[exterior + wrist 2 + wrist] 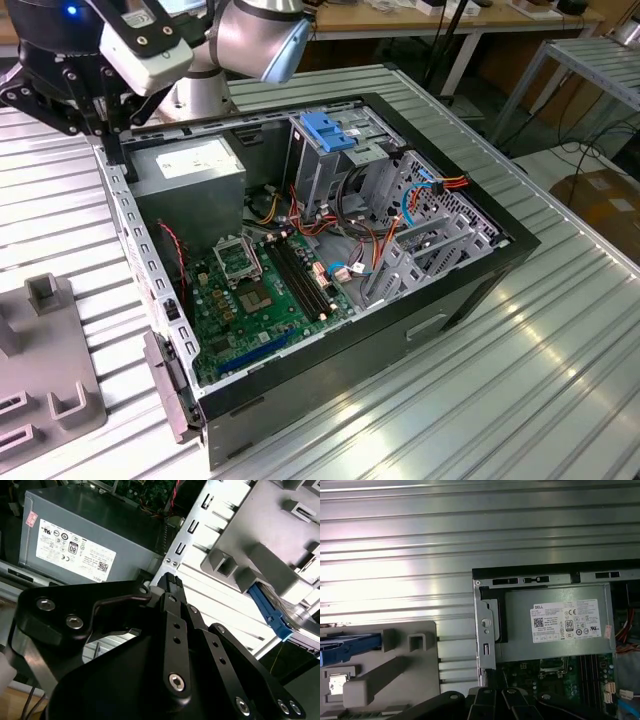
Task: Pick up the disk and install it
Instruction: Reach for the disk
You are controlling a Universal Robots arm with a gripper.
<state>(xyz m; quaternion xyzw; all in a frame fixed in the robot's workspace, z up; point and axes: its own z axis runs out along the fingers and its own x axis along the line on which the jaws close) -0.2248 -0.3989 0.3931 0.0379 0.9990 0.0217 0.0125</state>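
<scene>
Presently end effector (172, 582) hovers near computer case (470, 290); disk (350, 647) rests in fixture (395, 672).

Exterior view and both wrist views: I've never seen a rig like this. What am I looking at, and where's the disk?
The exterior view shows a robot arm beside an open computer case on a ribbed metal table. Both wrist views come from cameras on the arm, looking past its black gripper. They show a grey holder on the table beside the case, with the blue-railed disk lying in it. The gripper hangs over the case's edge, apart from the disk.
</scene>
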